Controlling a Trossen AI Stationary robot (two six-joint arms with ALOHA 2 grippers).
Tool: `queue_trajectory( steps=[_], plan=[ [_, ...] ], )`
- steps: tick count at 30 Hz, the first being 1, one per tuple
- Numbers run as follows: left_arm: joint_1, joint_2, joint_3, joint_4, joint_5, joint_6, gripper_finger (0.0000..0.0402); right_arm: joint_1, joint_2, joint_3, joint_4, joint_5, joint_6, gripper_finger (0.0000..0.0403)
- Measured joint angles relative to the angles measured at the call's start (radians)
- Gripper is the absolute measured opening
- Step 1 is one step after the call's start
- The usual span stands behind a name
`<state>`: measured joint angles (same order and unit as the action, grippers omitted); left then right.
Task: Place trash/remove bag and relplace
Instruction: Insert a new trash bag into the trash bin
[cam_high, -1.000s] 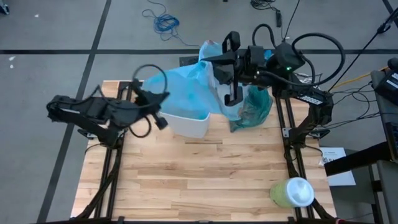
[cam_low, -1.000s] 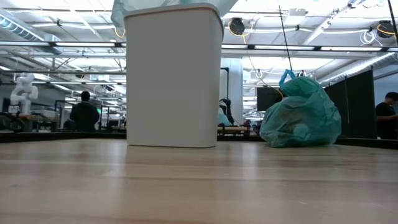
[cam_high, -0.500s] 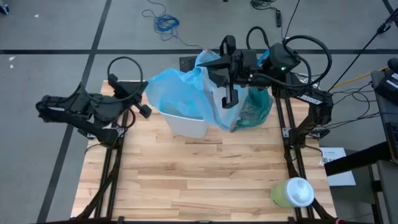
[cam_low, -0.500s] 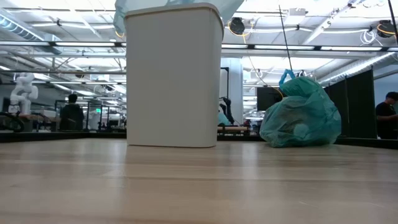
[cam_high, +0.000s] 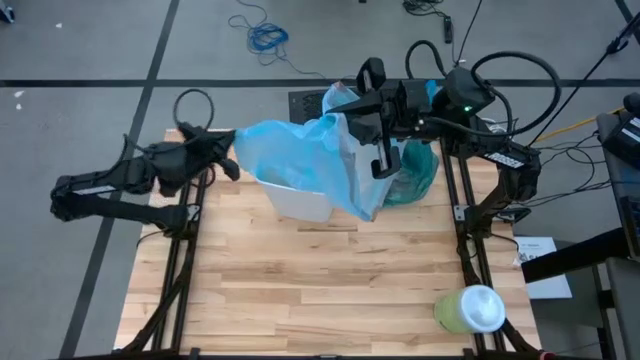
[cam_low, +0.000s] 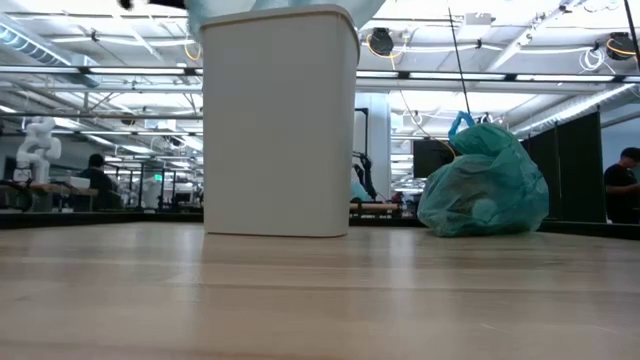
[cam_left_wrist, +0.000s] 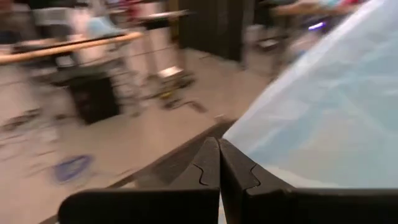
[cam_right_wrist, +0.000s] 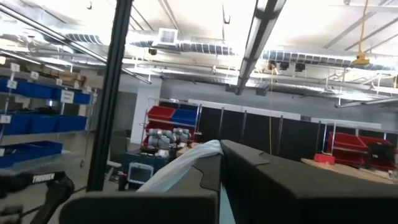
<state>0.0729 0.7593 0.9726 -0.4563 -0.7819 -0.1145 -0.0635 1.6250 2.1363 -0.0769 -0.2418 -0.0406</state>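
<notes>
A white bin (cam_high: 300, 198) (cam_low: 280, 120) stands on the table's far half. A sky-blue bag (cam_high: 300, 150) is draped over its top and hangs down its right side. The filled teal bag (cam_high: 412, 172) (cam_low: 485, 185), knotted at the top, sits on the table right of the bin. My right gripper (cam_high: 338, 103) (cam_right_wrist: 219, 148) is above the bin's far right, shut on the blue bag. My left gripper (cam_high: 232, 165) (cam_left_wrist: 219, 142) is shut at the blue bag's left edge (cam_left_wrist: 323, 106). No loose trash scraps show. My right gripper pinches a bunched strip of the blue bag's upper edge (cam_right_wrist: 186, 163) between its two fingers, coming level from the table's right. That edge is lifted above the bin and the rest is stretched over the bin toward my left gripper. My left gripper is beside the blue bag's left edge; whether it touches the bag I cannot tell.
A pale-green container with a white lid (cam_high: 470, 308) stands at the table's near right corner. The near half of the wooden table (cam_high: 320, 290) is bare. A blue cable (cam_high: 262, 35) lies on the floor beyond. People and benches show far off in the low view.
My left gripper has drawn back from the bin's left rim toward the table's left, then moved toward the far edge, to the blue bag's left edge. The blue bag has sagged lower over the bin's right side. My right gripper has stayed shut on the bag.
</notes>
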Motion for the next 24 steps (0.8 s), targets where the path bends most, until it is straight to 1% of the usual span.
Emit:
queue_trajectory(
  steps=[3,7,10,12,13,15,18,21,24],
  plan=[
    [0.058,0.015,-0.051,0.211,0.235,0.071,0.0000,0.000,-0.002,0.000,0.000,-0.001,0.000,0.0000],
    [0.127,0.110,-0.059,0.356,0.507,0.067,0.0000,0.000,-0.001,0.000,-0.004,-0.001,0.000,0.0000],
    [0.156,0.181,-0.059,0.412,0.662,0.035,0.0000,0.000,-0.001,0.000,-0.005,-0.001,0.002,0.0000],
    [0.156,0.226,-0.061,0.435,0.754,0.005,0.0000,0.000,-0.001,0.000,-0.010,-0.001,0.003,0.0000],
    [0.156,0.243,-0.061,0.439,0.784,-0.007,0.0000,0.000,-0.001,0.000,-0.013,-0.001,0.003,0.0000],
    [0.155,0.267,-0.061,0.446,0.795,-0.011,0.0000,-0.003,-0.001,0.000,-0.023,-0.001,0.003,0.0000],
    [0.157,0.293,-0.060,0.421,0.786,-0.012,0.0000,-0.009,-0.001,0.000,-0.063,0.000,0.003,0.0000],
    [0.156,0.305,-0.060,0.390,0.752,-0.011,0.0000,-0.020,0.005,0.000,-0.098,0.004,0.002,0.0000],
    [0.156,0.298,-0.060,0.359,0.693,-0.010,0.0000,-0.029,0.016,0.000,-0.118,0.004,-0.005,0.0000]
  ],
)
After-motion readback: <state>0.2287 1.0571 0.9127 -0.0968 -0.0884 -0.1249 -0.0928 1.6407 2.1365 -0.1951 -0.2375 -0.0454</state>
